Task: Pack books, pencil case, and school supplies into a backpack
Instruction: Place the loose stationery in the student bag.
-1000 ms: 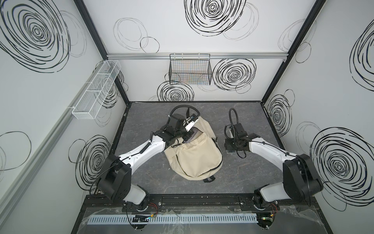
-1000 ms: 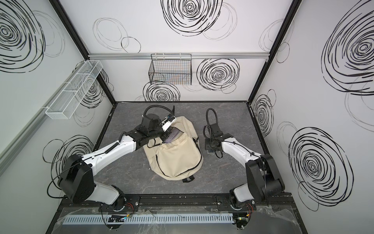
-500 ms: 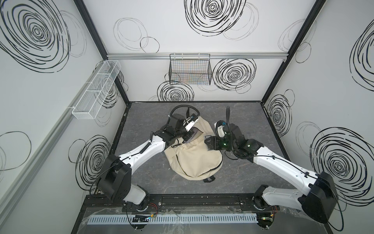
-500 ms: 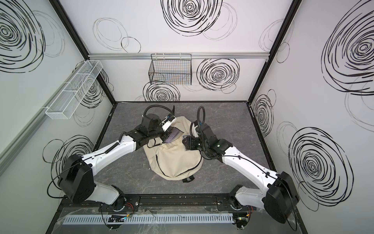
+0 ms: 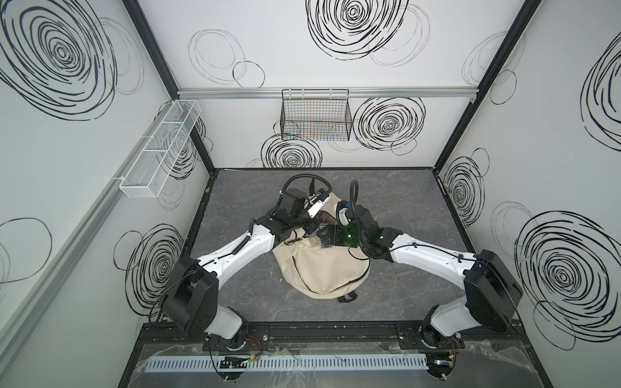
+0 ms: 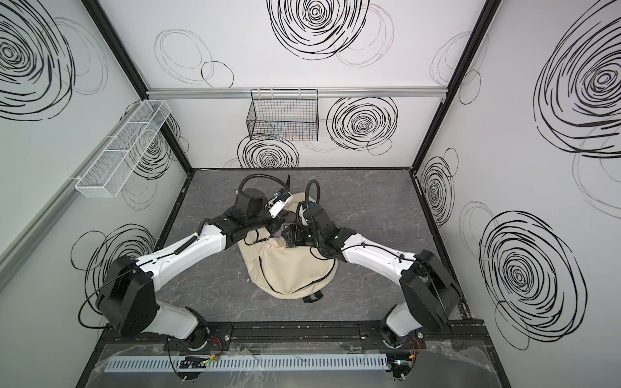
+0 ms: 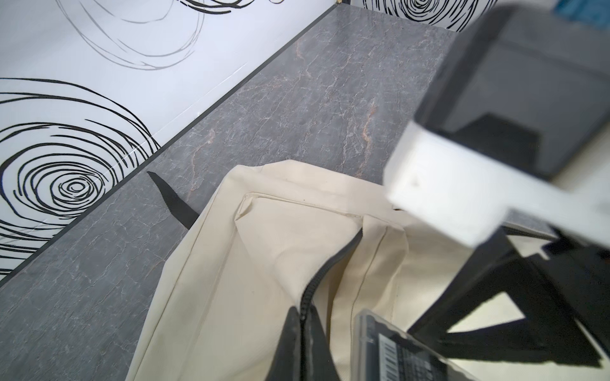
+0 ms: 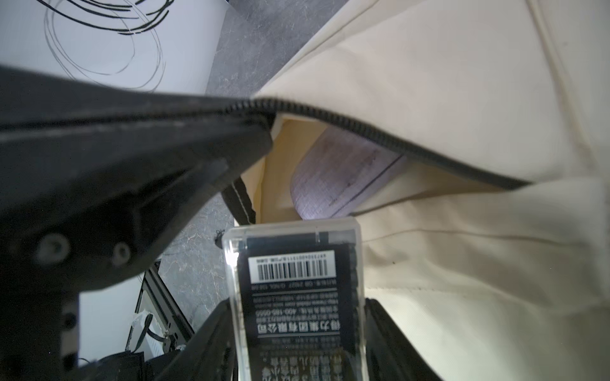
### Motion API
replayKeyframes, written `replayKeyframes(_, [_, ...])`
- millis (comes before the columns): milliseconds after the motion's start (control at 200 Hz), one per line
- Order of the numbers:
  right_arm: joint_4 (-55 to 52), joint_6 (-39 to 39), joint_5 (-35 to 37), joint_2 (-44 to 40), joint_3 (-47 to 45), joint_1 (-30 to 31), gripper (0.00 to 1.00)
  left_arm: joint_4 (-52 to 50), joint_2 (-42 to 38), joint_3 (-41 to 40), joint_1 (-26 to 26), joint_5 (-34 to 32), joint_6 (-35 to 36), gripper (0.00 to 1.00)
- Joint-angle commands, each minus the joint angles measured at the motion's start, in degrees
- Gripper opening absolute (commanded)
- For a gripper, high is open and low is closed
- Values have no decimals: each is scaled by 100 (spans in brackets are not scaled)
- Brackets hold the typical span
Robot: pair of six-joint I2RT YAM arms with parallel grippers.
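Cream backpack on counter, mouth held open.
Left pincer: closed tight on the backpack's zipper edge. Right pincer: part-open, clamping the dark, clear-edged school supplies packet by its sides. The packet's free end is at the mouth, with the lavender pencil case inside just beyond it.

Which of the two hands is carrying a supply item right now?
The right hand: it grips the dark barcoded packet at the backpack mouth. The left hand only pinches the zipper edge.
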Motion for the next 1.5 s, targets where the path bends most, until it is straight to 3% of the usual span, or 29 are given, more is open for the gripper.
replayKeyframes(0, [523, 337, 39, 197, 223, -87, 49, 564, -84, -11, -33, 166, -88, 0])
replayKeyframes(925, [2024, 1826, 319, 869, 176, -302, 53, 557, -90, 33, -33, 344, -131, 0])
replayKeyframes(1131, [2503, 2555, 460, 956, -86, -391, 54, 555, -99, 33, -34, 349, -142, 0])
replayKeyframes(1336, [2821, 3184, 626, 1036, -125, -367, 57, 555, -75, 37, -42, 398, -145, 0])
replayKeyframes(1496, [3084, 3547, 511, 1125, -25, -342, 65, 555, -74, 35, -51, 398, -133, 0])
